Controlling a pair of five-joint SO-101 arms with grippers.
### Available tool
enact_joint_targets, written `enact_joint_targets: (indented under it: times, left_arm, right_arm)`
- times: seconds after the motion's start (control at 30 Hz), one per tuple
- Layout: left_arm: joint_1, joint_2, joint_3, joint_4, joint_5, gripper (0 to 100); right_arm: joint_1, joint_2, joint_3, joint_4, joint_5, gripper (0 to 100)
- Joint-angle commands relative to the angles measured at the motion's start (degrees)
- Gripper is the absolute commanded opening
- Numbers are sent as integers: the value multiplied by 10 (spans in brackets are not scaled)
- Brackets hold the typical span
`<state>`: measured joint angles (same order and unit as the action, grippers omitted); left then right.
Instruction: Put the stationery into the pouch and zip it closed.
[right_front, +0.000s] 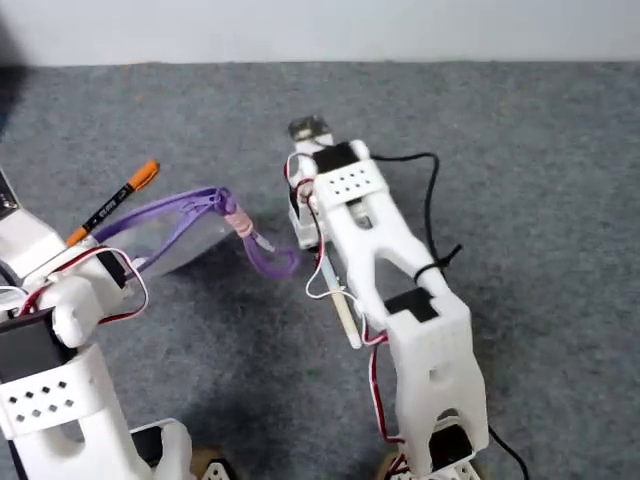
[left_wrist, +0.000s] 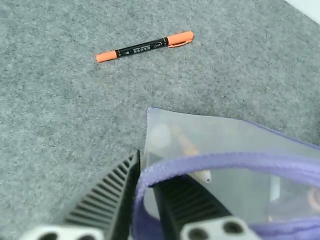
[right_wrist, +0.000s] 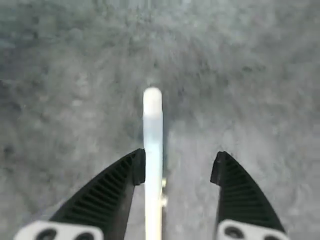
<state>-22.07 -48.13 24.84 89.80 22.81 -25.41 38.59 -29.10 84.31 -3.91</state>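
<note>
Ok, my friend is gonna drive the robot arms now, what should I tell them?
Left gripper: shut on the purple zip edge of the pouch, which is unzipped.
Right gripper: open, low over the white pen, which lies on the table beside one finger.
Orange marker: on the table, apart from the pouch.
Done: one pen-like thing seems to be inside.
Left: put in the white pen and the orange marker, then zip the pouch.

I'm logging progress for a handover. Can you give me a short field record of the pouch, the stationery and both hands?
pouch: clear, purple zipper, mouth open
left hand: shut on the pouch's zipper edge
right hand: open, straddling white pen
orange marker: on carpet, outside pouch
</note>
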Motion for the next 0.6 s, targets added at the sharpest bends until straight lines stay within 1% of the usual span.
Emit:
enact_joint_targets:
  times: [0.0,0.17,0.23,0.33,0.37,0.4,0.57]
  left_arm:
    - [-5,-4,-32,4,6,12]
    - [-4,-4,-31,4,6,12]
    - [-4,-4,-31,4,6,12]
    - [-4,-4,-29,4,6,12]
    - [-4,-4,-29,4,6,12]
    - [-4,-4,-29,4,6,12]
    - [-4,-4,-29,4,6,12]
  right_arm:
    - [-4,14,-7,-41,23,223]
    - [-4,49,-7,-79,47,210]
    - [-4,58,-7,-77,53,154]
    - [-3,64,-7,-76,55,11]
    - [-2,63,-7,-75,55,4]
    - [0,63,-7,-73,55,25]
    - [-4,23,-8,-5,51,9]
